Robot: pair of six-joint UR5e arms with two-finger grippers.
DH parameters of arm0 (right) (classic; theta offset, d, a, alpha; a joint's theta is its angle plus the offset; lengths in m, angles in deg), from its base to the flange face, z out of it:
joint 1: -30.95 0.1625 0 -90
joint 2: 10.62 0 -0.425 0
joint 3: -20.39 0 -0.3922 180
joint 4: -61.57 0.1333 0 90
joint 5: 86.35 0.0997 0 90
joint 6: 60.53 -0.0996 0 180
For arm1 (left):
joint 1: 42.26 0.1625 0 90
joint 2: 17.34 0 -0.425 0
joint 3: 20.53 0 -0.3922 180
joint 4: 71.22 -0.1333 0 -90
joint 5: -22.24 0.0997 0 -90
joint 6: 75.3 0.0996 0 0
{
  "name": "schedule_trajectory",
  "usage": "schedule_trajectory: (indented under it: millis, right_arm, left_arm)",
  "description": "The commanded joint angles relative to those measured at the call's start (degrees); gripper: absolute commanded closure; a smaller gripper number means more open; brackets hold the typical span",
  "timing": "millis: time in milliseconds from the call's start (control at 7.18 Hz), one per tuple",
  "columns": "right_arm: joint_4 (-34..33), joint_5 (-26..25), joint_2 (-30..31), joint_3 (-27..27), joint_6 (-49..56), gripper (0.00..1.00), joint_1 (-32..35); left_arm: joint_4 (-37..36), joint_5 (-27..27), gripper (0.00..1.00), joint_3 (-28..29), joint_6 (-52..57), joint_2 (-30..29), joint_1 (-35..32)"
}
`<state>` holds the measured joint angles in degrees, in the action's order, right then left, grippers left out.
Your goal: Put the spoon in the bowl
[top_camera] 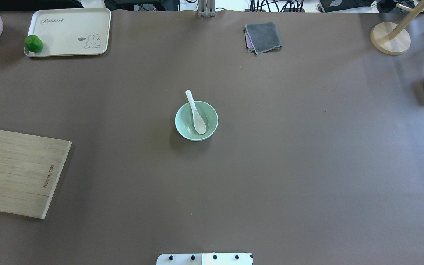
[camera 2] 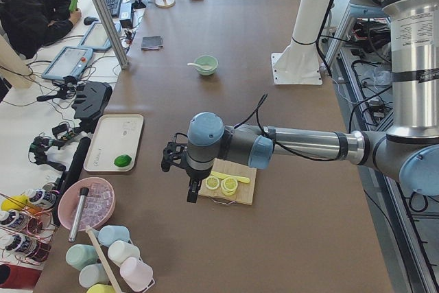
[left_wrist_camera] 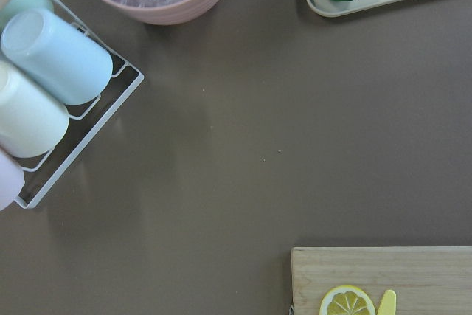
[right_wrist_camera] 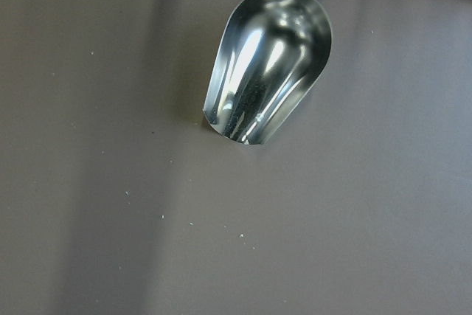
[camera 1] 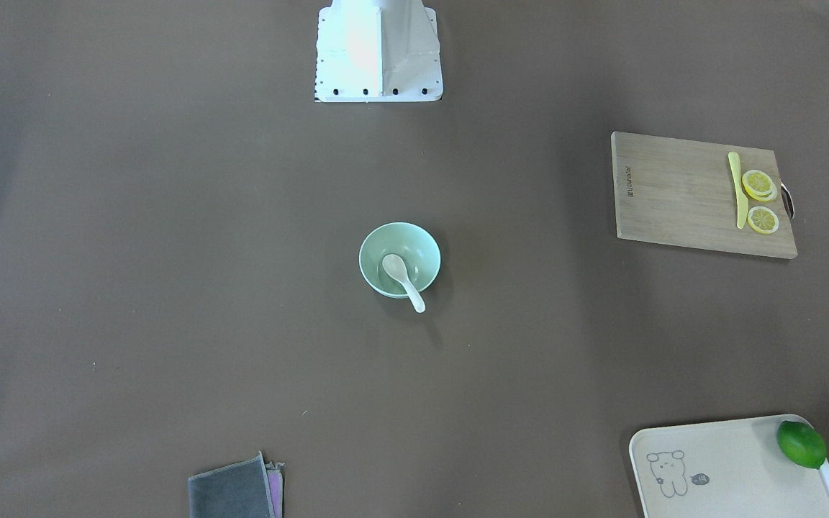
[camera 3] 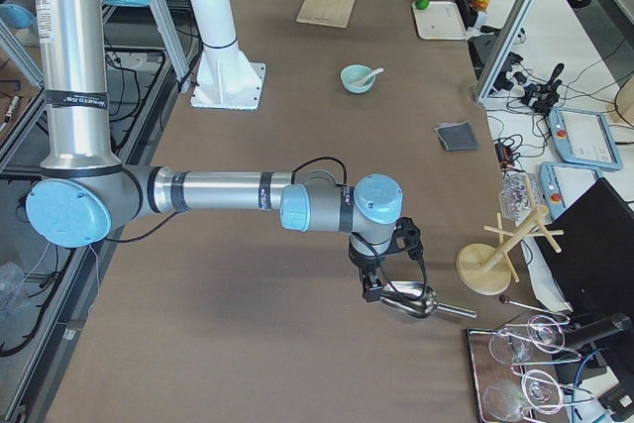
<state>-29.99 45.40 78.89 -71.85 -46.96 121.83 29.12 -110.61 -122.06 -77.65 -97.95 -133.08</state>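
Finger spread on left gripper (camera 2: 191,191) and right gripper (camera 3: 374,289): cannot tell. Glossy white oval-scoop soup spoon (camera 1: 401,279) lying in round mint-green bowl (camera 1: 414,241) mid-worktop, handle propped over rim.

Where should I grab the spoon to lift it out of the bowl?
Probably by the spoon handle's end, which juts up and out past the bowl rim. Come from above, closing across the handle; the scoop sits low inside the walls.
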Motion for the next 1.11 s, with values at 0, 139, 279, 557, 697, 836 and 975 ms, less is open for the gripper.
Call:
schedule_trajectory:
  millis: [0,139,279,557,697,836,975]
  right_arm:
    - [0.06,0.97,0.05,-0.13,-0.29,0.0,0.0]
    - [0.06,0.71,0.05,0.04,-0.38,0.0,0.0]
    - [-0.03,1.31,0.05,0.22,-1.34,0.0,0.0]
    - [0.06,1.41,-0.04,0.13,-2.23,0.0,0.0]
    - [0.06,1.41,-0.13,0.13,-2.23,0.0,0.0]
    - [0.06,1.41,-0.13,0.22,-2.23,0.0,0.0]
    - [0.06,1.32,-0.13,0.39,-2.23,0.0,0.0]
  left_arm:
    - [-0.14,-0.13,0.02,0.11,0.06,1.06,-1.27]
    - [-0.23,-0.13,0.02,0.11,0.06,1.06,-1.28]
    - [-0.23,-0.13,0.02,0.2,-0.02,1.06,-1.54]
    - [-0.32,0.14,0.02,0.2,-0.02,1.06,-1.55]
    - [-0.32,0.22,0.02,0.28,-0.11,0.89,-1.46]
    - [-0.49,0.31,0.02,0.37,-0.37,0.45,-1.46]
    - [-0.49,0.31,0.02,0.37,-0.38,0.27,-1.46]
